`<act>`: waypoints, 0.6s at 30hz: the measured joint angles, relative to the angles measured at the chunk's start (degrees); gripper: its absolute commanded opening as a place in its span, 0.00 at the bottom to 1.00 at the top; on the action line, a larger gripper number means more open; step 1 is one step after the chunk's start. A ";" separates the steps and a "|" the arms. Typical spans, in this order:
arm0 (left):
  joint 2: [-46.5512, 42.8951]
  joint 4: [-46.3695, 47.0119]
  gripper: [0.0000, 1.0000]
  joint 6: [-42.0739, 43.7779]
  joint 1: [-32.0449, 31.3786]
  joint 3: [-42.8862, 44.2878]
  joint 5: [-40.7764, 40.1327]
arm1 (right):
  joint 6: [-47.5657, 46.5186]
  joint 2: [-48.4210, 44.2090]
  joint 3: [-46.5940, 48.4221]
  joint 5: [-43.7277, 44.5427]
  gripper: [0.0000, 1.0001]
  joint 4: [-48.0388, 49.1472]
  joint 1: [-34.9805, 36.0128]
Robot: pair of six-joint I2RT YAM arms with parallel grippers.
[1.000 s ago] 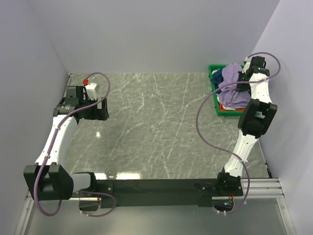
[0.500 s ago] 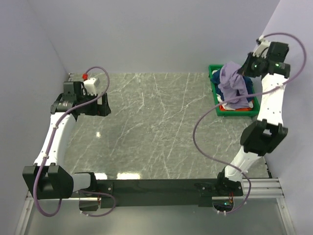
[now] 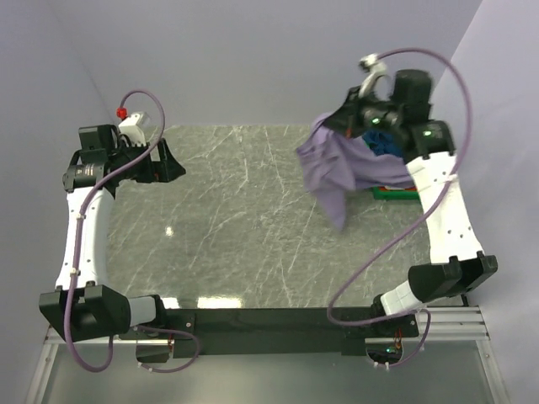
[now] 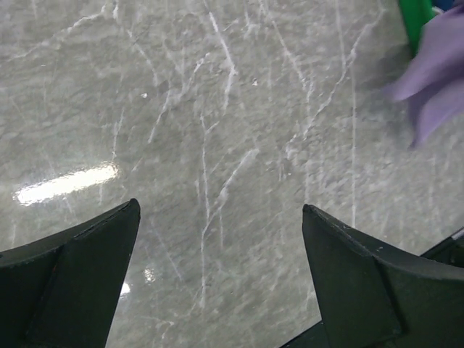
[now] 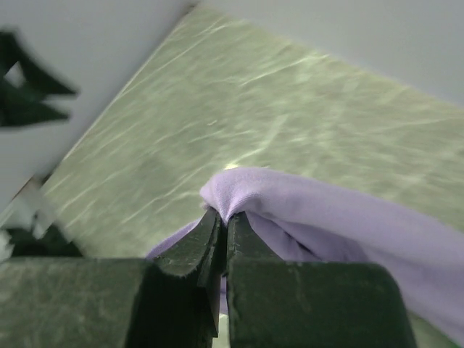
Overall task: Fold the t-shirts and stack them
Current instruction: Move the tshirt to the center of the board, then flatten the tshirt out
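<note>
Pinches lavender t-shirt [image 3: 333, 168] in clamped right end effector [image 5: 220, 217] above table [image 3: 236, 202]; holds left end effector [image 4: 219, 210] spread wide, empty.

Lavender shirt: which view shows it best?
Top external: most of the lavender shirt shows, hanging from the right gripper. Right wrist shows only the pinched fold; left wrist, a blurred corner at its frame edge.

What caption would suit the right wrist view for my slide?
Right claw shut on a fold of the purple shirt above the marble table.
</note>
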 measured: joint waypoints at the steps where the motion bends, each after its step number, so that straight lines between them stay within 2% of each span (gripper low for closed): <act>1: -0.02 0.07 0.99 -0.13 0.50 0.15 1.09 | 0.70 -0.79 -2.78 0.07 0.00 1.75 2.99; 4: -0.02 -0.02 0.99 -0.37 1.86 0.11 4.02 | 2.14 0.28 -7.98 0.90 0.00 4.68 10.47; 6: -0.26 0.22 0.99 -0.52 2.47 -0.39 5.42 | 2.32 3.67 -9.05 3.34 0.10 5.57 15.47; 7: -0.42 0.22 0.99 -0.68 2.78 -0.81 5.97 | 2.36 6.34 -8.96 4.46 0.18 5.99 18.40; 8: -0.57 0.37 1.00 -0.79 3.04 -1.33 6.47 | 2.34 9.31 -8.55 5.20 0.37 6.21 20.98; 10: -0.72 0.52 0.99 -0.76 3.41 -2.71 7.32 | 1.86 16.68 -5.35 6.21 0.56 4.24 25.11; 11: -0.72 0.50 0.99 -0.44 3.54 -3.13 7.48 | 1.22 20.15 -3.15 6.47 0.61 3.30 26.62; 12: -0.72 0.50 0.99 0.37 3.58 -3.72 7.78 | 0.33 22.95 -1.44 6.75 0.75 2.36 27.43; 15: -0.94 0.63 0.99 3.52 3.54 -6.47 8.26 | -1.84 24.74 -1.49 7.34 0.76 -1.09 26.51; 18: -1.31 0.59 1.00 7.54 1.97 -9.94 7.08 | -5.55 21.27 -3.58 9.46 0.76 -2.78 21.77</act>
